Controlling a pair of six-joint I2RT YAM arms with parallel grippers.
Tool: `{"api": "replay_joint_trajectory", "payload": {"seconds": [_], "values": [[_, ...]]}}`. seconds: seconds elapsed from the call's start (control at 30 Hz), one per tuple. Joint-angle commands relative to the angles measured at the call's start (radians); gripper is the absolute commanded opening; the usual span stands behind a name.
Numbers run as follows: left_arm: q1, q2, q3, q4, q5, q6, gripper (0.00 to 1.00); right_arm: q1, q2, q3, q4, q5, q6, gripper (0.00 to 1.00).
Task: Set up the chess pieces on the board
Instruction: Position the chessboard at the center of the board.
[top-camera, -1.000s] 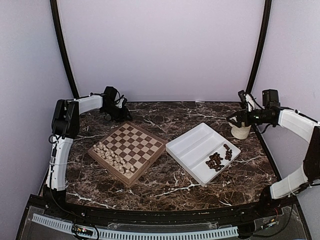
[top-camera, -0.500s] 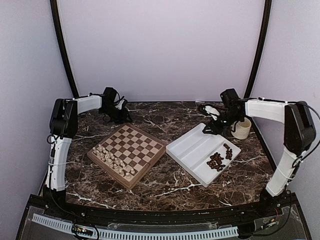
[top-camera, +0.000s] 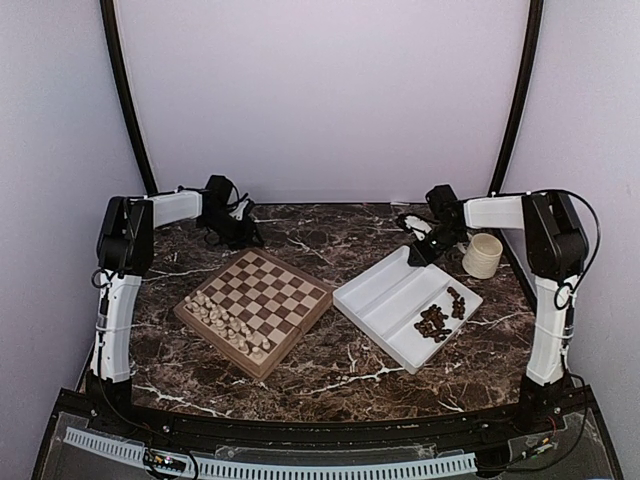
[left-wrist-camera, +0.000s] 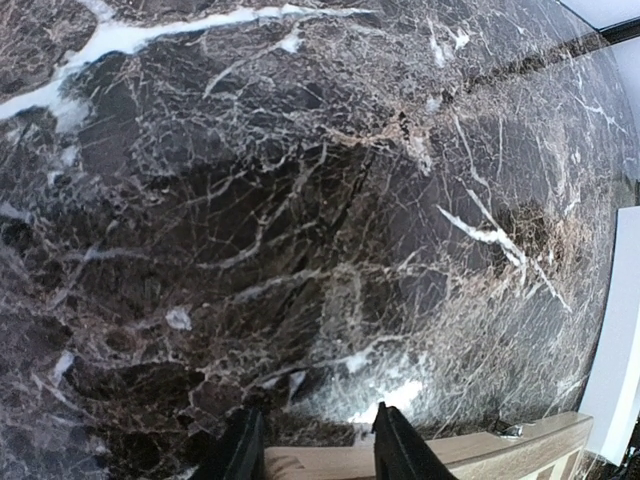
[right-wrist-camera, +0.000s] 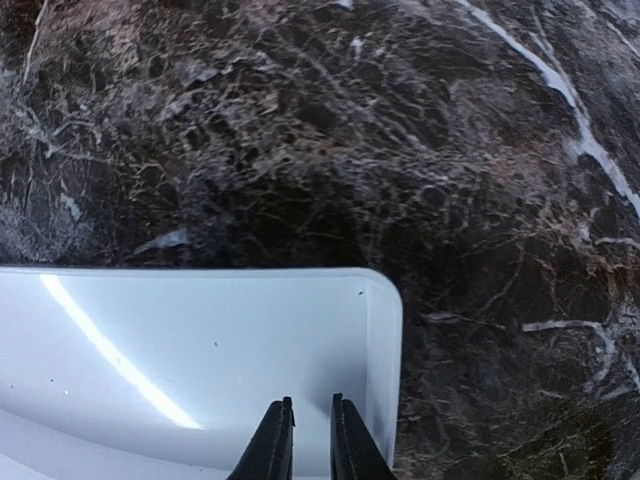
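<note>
The dark pieces (top-camera: 436, 320) are heaped at the right end of the tray (top-camera: 375, 300), and none is yet on the board (top-camera: 280, 285). The cream pieces (top-camera: 226, 320) are ranked along the board's near-left side. The step in hand is judged to be the shifting of the tray by the right arm.

The right jaws are seen nearly closed, with a slim gap and nothing held, above the tray's far corner and well apart from the heap. For a dark piece to be fetched afterwards, the jaws should be opened before they are lowered. A piece at the heap's edge should be singled out, so that its neighbours are not dragged, and it should be gripped across its stem. It is then to be stood upright on the bare far-right ranks, clear of the frame.

The left jaws are held partly open and empty over the counter (left-wrist-camera: 300, 200), just behind the board's far corner.

Only the top view shows the pieces, the mug (top-camera: 482, 256) and both arms together. The jaws' gaps are settled by the wrist views alone. The right one shows the bare tray corner, and the left one shows the board's frame just below.
</note>
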Motion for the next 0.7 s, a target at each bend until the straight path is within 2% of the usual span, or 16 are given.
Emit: {"api": "replay_joint_trajectory", "payload": {"seconds": [0.0,0.2,0.4,0.57,0.67], "values": [[-0.017,-0.055,-0.066,-0.075,0.035,0.008,0.41,-0.035,0.010,0.034,0.036,0.058,0.083,0.15],[-0.072,-0.063,-0.094,-0.040,0.093,0.002,0.42,-0.038,0.017,0.031,0.039,0.092,0.121,0.14],[-0.123,-0.061,-0.098,-0.018,0.092,-0.005,0.42,-0.051,0.037,0.044,0.041,0.160,0.152,0.13],[-0.139,-0.064,-0.101,-0.024,0.114,-0.021,0.42,-0.054,0.025,0.036,0.032,0.093,0.148,0.14],[-0.190,-0.064,-0.107,-0.015,0.139,-0.035,0.42,-0.049,0.000,0.020,0.026,0.041,0.132,0.17]]}}
